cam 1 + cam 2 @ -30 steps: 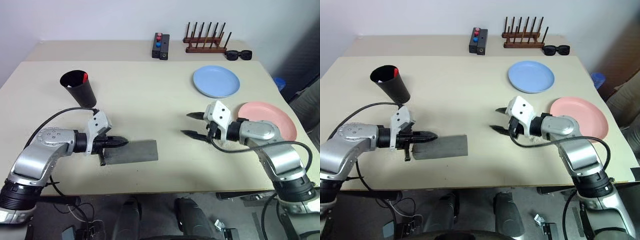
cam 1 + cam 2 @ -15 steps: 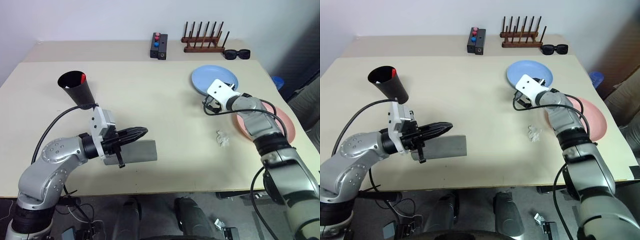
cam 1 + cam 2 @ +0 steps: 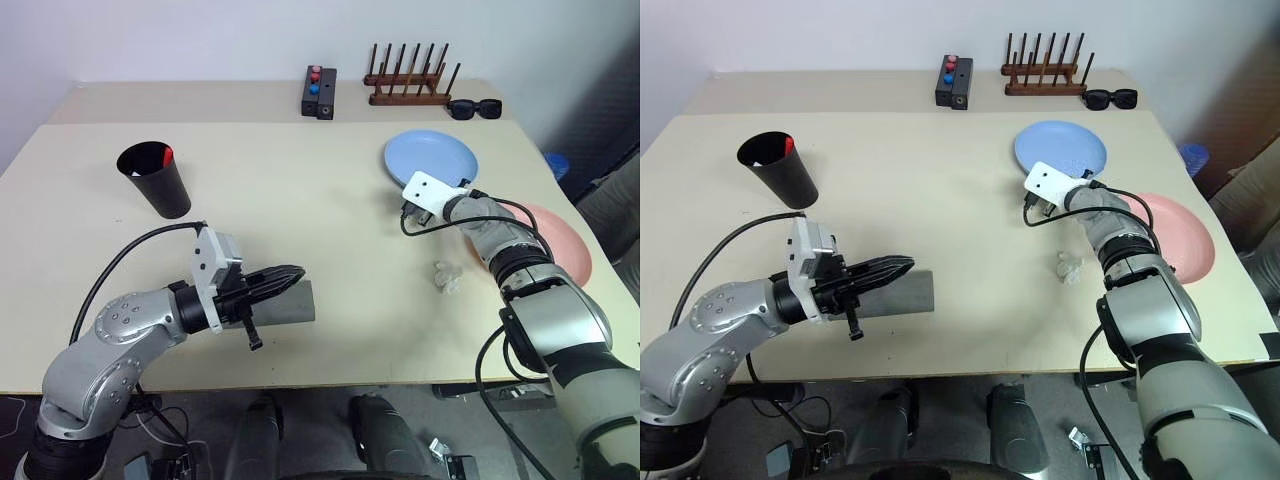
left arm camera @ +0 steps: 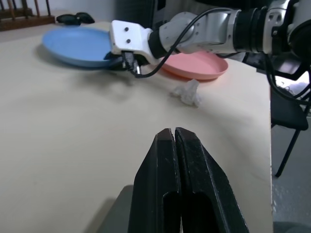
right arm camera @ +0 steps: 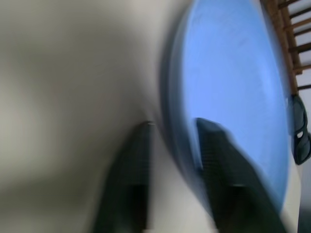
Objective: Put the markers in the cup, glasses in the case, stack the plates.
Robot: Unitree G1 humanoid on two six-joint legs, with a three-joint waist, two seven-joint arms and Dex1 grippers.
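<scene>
- The left pincer [image 3: 290, 275] is pressed fully shut with nothing between its fingers. It hangs level just above the grey case [image 3: 288, 305], tips aimed toward 3 o'clock.
- The case lies flat with its lid down, at about 7 o'clock on the bench [image 3: 300, 200].
- The right pincer [image 5: 172, 126] sits at the near rim of the light blue plate [image 3: 435, 160]. One finger [image 5: 131, 170] is on the bench side and the other is over the plate, and it is closing on that rim.
- The blue plate rests at about 2 o'clock.
- The salmon pink plate [image 3: 565, 240] lies apart from the blue one, at about 4 o'clock by the bench edge. The two are not stacked.
- The black cup [image 3: 155, 180] stands upright at 10 o'clock, with a red marker cap [image 3: 168, 154] showing inside its mouth.
- A small crumpled clear scrap [image 3: 446, 277] lies near the pink plate, on its 9 o'clock side.
- Along the far edge at 12 to 1 o'clock stand a black button box [image 3: 321, 92], a wooden peg rack [image 3: 410, 85] and black sunglasses [image 3: 476, 108].
</scene>
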